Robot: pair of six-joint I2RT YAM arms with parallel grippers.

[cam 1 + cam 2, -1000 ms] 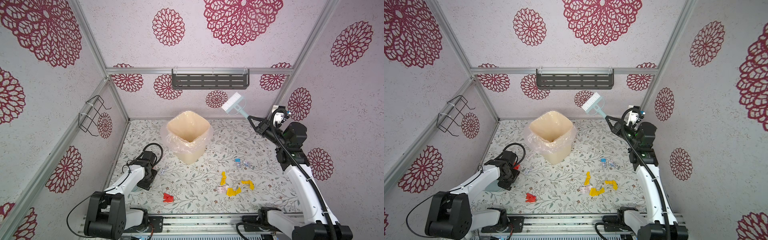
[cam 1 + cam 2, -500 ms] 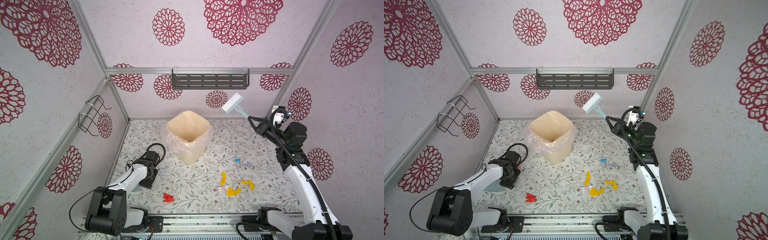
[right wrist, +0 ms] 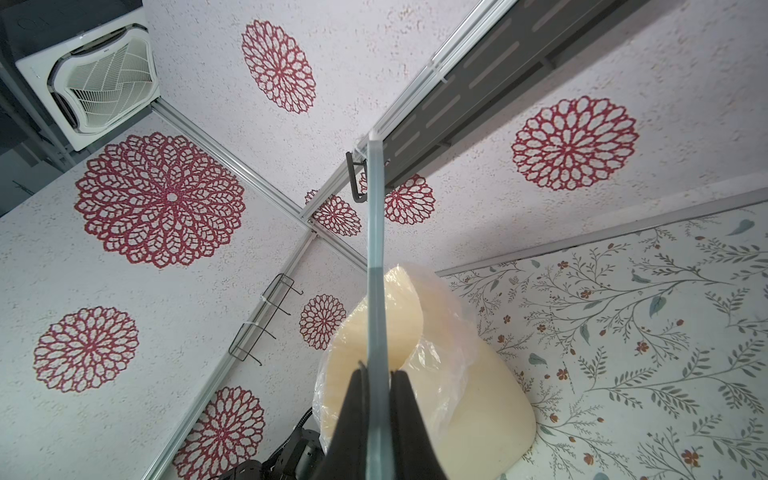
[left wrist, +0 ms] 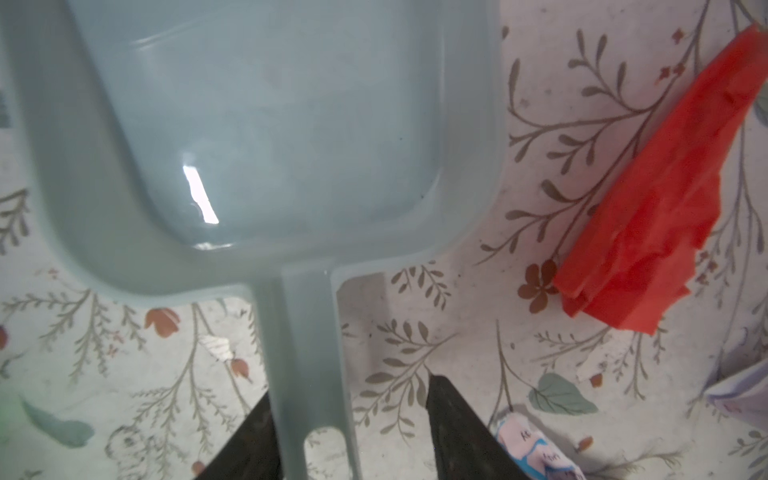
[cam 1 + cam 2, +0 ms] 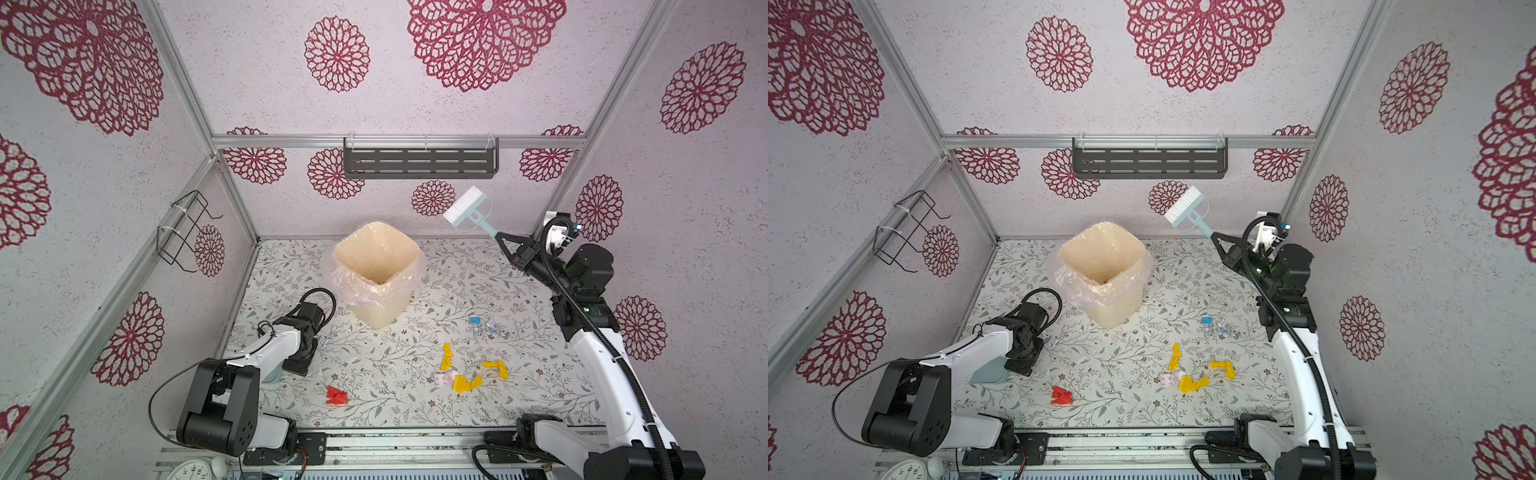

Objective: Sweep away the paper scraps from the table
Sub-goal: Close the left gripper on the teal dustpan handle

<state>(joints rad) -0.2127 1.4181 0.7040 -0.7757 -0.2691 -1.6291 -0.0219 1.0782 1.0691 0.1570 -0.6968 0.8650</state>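
Bright, even light is filling both top views and casting only faint, soft shadows on the tabletop [image 5: 457, 291]. The wall rails are running straight toward the picture edges. In my left wrist view, white glare is streaking the dustpan [image 4: 291, 124] and everything is looking smeary. Close to my right wrist lens, the brush [image 3: 376, 249] is blurring.

The right gripper [image 3: 377, 376] clamps a thin pale-blue plastic brush handle [image 3: 375, 249], edge-on, pointing to twelve o'clock. Cream plastic-lined bin [image 3: 478, 415] right behind, toward three; leaf-printed white table [image 3: 644, 332] at two; black wire rack [image 3: 266, 320] at ten.
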